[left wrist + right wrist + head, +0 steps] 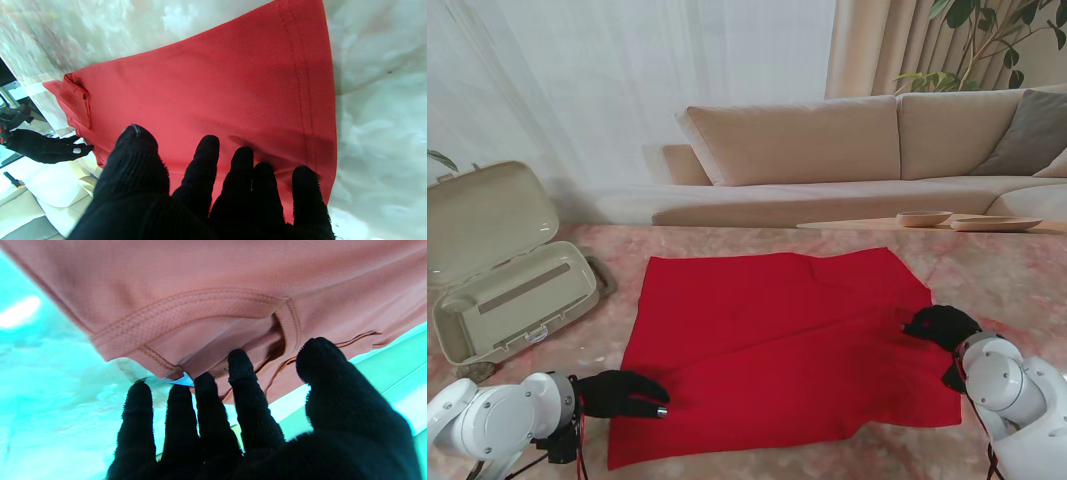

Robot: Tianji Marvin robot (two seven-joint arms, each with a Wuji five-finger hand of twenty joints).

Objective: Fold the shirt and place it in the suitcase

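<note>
Beyond marble table (757, 462); beige sofa (827, 150)

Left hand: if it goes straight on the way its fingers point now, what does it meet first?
Most likely the shirt. The left hand is open at the shirt's near left edge, fingers pointing right across the red cloth; whether they already touch is unclear.

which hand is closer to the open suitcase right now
Left. The left hand sits at the shirt's near-left edge, just nearer to me than the suitcase. The right hand rests on the shirt's far right edge, across the whole garment from it.
</note>
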